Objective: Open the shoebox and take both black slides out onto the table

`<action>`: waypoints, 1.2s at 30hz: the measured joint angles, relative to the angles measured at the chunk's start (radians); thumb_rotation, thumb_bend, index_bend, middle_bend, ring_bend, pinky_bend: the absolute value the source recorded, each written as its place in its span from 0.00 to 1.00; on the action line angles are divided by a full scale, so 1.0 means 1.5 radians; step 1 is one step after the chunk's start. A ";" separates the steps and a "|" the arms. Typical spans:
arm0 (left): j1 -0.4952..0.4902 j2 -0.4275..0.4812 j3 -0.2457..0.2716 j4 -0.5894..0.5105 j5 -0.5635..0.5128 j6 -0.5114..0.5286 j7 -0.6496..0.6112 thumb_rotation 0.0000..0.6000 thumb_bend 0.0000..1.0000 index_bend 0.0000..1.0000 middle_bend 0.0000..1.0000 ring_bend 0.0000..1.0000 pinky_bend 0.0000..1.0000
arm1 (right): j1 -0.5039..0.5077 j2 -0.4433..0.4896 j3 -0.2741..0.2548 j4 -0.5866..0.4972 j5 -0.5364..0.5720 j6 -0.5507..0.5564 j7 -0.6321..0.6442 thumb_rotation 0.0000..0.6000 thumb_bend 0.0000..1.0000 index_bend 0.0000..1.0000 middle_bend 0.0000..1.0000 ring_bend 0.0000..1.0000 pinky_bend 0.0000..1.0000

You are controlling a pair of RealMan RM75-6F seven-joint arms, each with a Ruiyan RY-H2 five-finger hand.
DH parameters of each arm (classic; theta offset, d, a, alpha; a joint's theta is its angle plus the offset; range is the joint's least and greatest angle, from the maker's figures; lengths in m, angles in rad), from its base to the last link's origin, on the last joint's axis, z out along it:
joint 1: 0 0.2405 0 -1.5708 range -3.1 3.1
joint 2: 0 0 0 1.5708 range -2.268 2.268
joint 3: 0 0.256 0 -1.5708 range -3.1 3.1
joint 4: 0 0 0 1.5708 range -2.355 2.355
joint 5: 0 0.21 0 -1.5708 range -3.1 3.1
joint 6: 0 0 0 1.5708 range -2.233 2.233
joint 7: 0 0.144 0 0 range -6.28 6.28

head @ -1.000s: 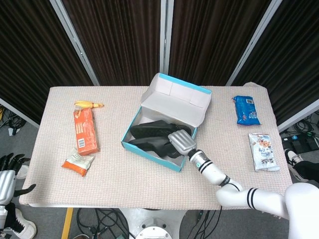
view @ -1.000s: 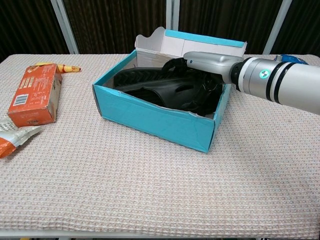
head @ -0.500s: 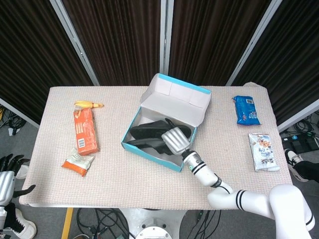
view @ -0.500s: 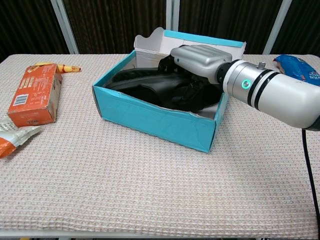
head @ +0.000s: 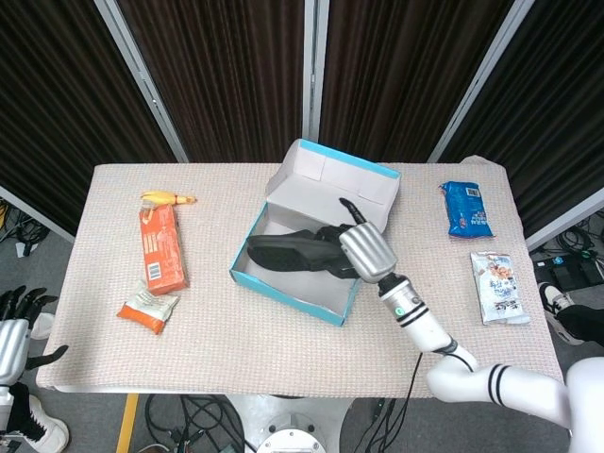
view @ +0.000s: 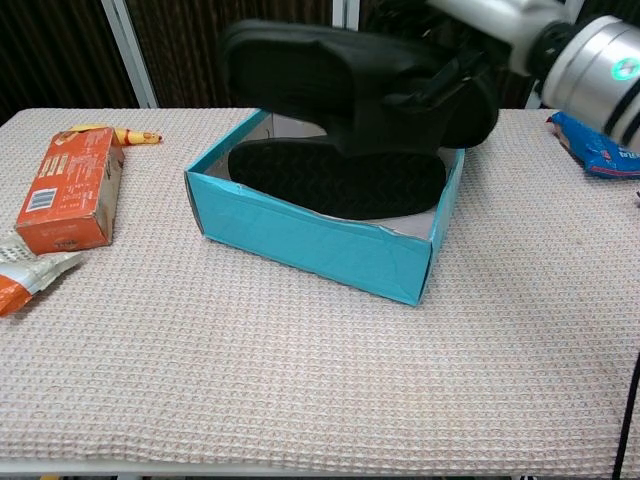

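The right hand [head: 363, 251] grips one black slide [view: 340, 75] and holds it in the air above the open shoebox [view: 300, 235] — footbed facing the chest camera, well off the box floor. The second slide [view: 335, 180] lies inside the box, sole up. The left hand [head: 13, 330] hangs off the table's [head: 283, 340] near-left corner, fingers apart, holding nothing. On the table's left side lie an orange carton [head: 161, 248], a banana [head: 167, 197] and a small packet [head: 147, 310] — on the right, a blue bag [head: 465, 209] and a white pouch [head: 498, 286].
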 measured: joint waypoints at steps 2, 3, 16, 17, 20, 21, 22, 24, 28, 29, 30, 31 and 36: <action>-0.004 0.002 -0.002 -0.003 0.001 -0.002 0.004 1.00 0.05 0.25 0.15 0.05 0.08 | -0.027 0.046 -0.002 -0.031 0.003 0.011 0.033 1.00 0.47 0.77 0.71 0.55 0.00; -0.006 0.003 -0.003 -0.005 0.002 -0.002 0.006 1.00 0.05 0.25 0.15 0.05 0.08 | -0.039 0.067 -0.005 -0.043 0.005 0.014 0.048 1.00 0.47 0.77 0.71 0.55 0.00; -0.017 0.007 -0.003 -0.025 0.009 -0.008 0.024 1.00 0.05 0.25 0.15 0.05 0.08 | -0.196 0.228 -0.051 -0.080 0.087 -0.029 0.380 1.00 0.46 0.69 0.66 0.48 0.00; -0.017 0.008 -0.003 -0.026 0.010 -0.008 0.025 1.00 0.05 0.25 0.15 0.05 0.08 | -0.201 0.229 -0.052 -0.076 0.093 -0.043 0.410 1.00 0.46 0.67 0.65 0.47 0.00; -0.018 0.010 -0.002 -0.028 0.012 -0.007 0.026 1.00 0.05 0.25 0.15 0.05 0.08 | -0.214 0.225 -0.054 -0.055 0.109 -0.098 0.509 1.00 0.46 0.65 0.64 0.44 0.00; -0.018 0.010 -0.002 -0.029 0.013 -0.007 0.027 1.00 0.05 0.25 0.15 0.05 0.08 | -0.217 0.222 -0.054 -0.047 0.114 -0.117 0.536 1.00 0.46 0.63 0.63 0.42 0.00; -0.018 0.012 -0.001 -0.029 0.013 -0.007 0.027 1.00 0.05 0.25 0.15 0.05 0.08 | -0.221 0.216 -0.054 -0.034 0.121 -0.142 0.568 1.00 0.45 0.62 0.61 0.41 0.00; -0.018 0.013 0.000 -0.029 0.014 -0.007 0.026 1.00 0.05 0.25 0.15 0.05 0.08 | -0.224 0.205 -0.053 -0.014 0.132 -0.178 0.598 1.00 0.43 0.52 0.54 0.32 0.00; -0.020 0.015 0.000 -0.027 0.015 -0.007 0.025 1.00 0.05 0.25 0.15 0.05 0.08 | -0.227 0.186 -0.048 0.004 0.142 -0.229 0.640 1.00 0.38 0.07 0.16 0.03 0.00; -0.021 0.016 0.000 -0.026 0.016 -0.007 0.025 1.00 0.05 0.25 0.15 0.05 0.08 | -0.227 0.184 -0.047 0.005 0.141 -0.242 0.649 1.00 0.36 0.02 0.08 0.01 0.00; -0.022 0.017 -0.001 -0.026 0.017 -0.008 0.026 1.00 0.05 0.25 0.15 0.05 0.08 | -0.226 0.183 -0.046 0.007 0.138 -0.255 0.658 1.00 0.32 0.00 0.02 0.00 0.00; -0.025 0.019 -0.001 -0.025 0.020 -0.008 0.027 1.00 0.05 0.25 0.15 0.05 0.08 | -0.226 0.181 -0.044 0.010 0.131 -0.271 0.671 1.00 0.29 0.00 0.01 0.00 0.00; -0.038 0.031 -0.005 -0.027 0.035 -0.012 0.031 1.00 0.05 0.25 0.15 0.05 0.08 | -0.235 0.173 -0.035 0.018 0.120 -0.257 0.668 1.00 0.12 0.00 0.00 0.00 0.00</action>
